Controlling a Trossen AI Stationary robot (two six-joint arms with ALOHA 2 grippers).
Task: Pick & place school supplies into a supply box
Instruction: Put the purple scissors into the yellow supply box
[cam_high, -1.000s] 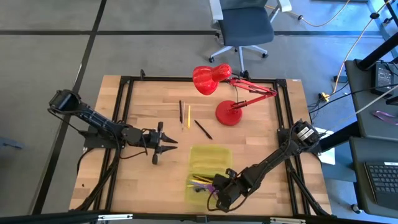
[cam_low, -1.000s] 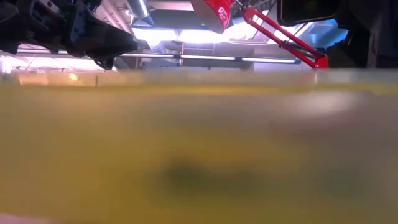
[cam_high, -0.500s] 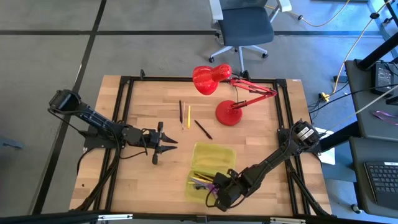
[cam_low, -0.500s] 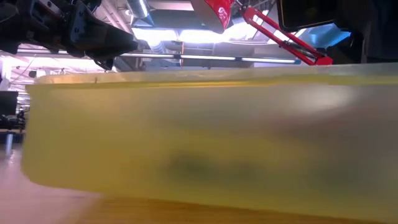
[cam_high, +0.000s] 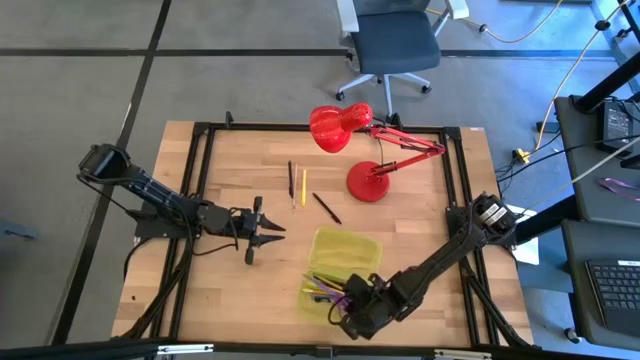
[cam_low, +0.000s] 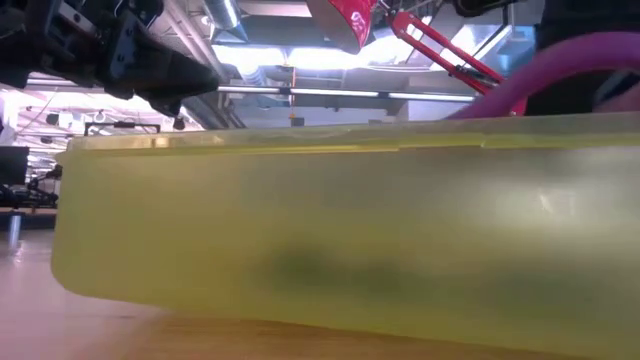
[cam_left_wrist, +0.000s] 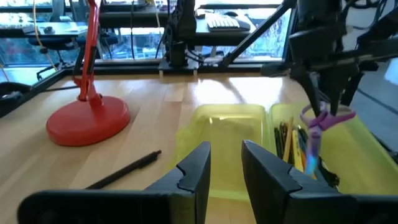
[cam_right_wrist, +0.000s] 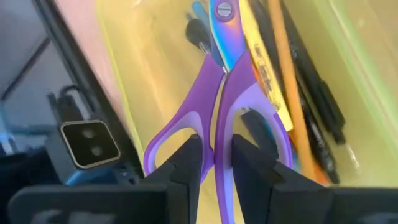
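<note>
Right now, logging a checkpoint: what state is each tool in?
Left tool: open, empty, over bare table.
Right tool: shut on the small purple-handled scissors, above the translucent yellow-green plastic box.

There's a red desk lamp (cam_high: 352, 150) on the wooden table (cam_high: 220, 290), plus a grey office chair (cam_high: 395, 45) behind it.

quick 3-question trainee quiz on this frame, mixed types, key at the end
1. True or false: the right gripper is shut on the scissors.
2. How many pens or pencils lie loose on the table, outside the box?
3. The left gripper is: A) holding a pencil B) open and empty, left of the box C) touching the lamp

Key: 1 true. 2 four: three near the middle of the table, one dark pen beside them. 3 B.
</note>
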